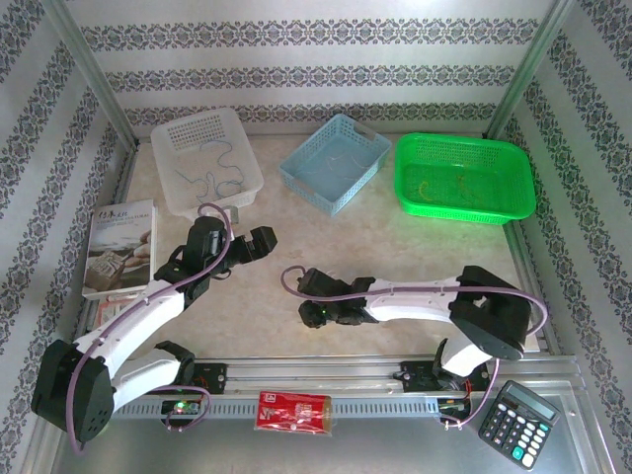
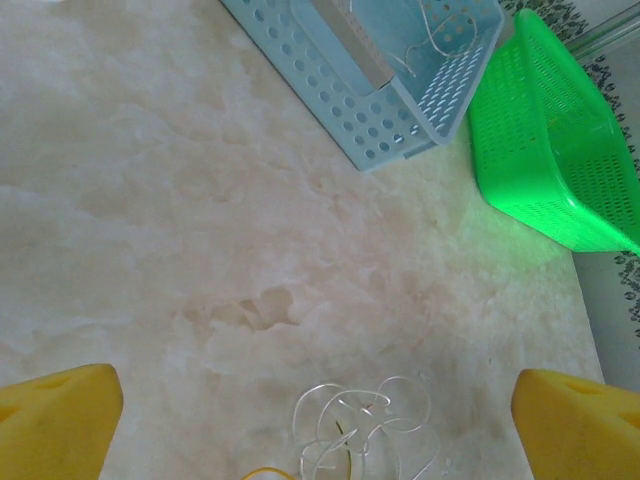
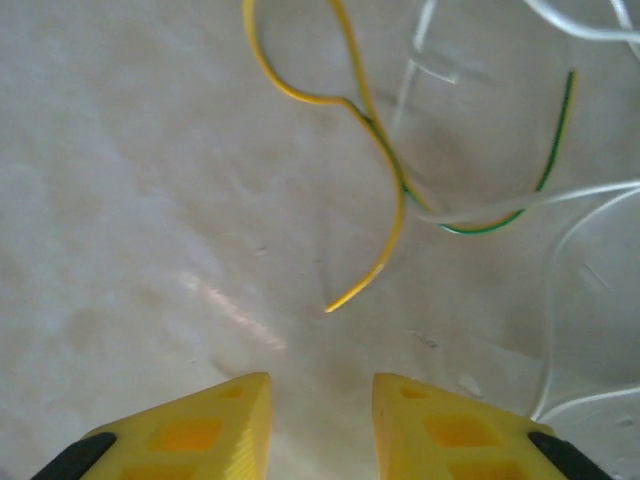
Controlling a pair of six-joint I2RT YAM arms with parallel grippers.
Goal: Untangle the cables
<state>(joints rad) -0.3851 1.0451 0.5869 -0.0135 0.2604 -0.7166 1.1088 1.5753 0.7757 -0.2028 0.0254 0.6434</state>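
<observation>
The cables lie as a small loose tangle on the marbled table. In the left wrist view, pale white loops (image 2: 366, 424) with a yellow bit (image 2: 266, 473) rest low between the wide-open fingers of my left gripper (image 2: 320, 430). In the right wrist view, a yellow wire (image 3: 372, 135) ends just ahead of my right gripper (image 3: 320, 410). A green-yellow wire (image 3: 520, 205) and white wires (image 3: 590, 195) cross it to the right. The right jaws stand narrow, with bare table between them. From above, the left gripper (image 1: 259, 240) and right gripper (image 1: 308, 283) face each other mid-table.
At the back stand a white basket (image 1: 170, 138) with blue wires, a blue basket (image 1: 296, 170) and a green basket (image 1: 407, 158) with wires. A book (image 1: 120, 247) lies at the left. A red packet (image 1: 293, 410) and a calculator (image 1: 518, 423) sit at the front edge.
</observation>
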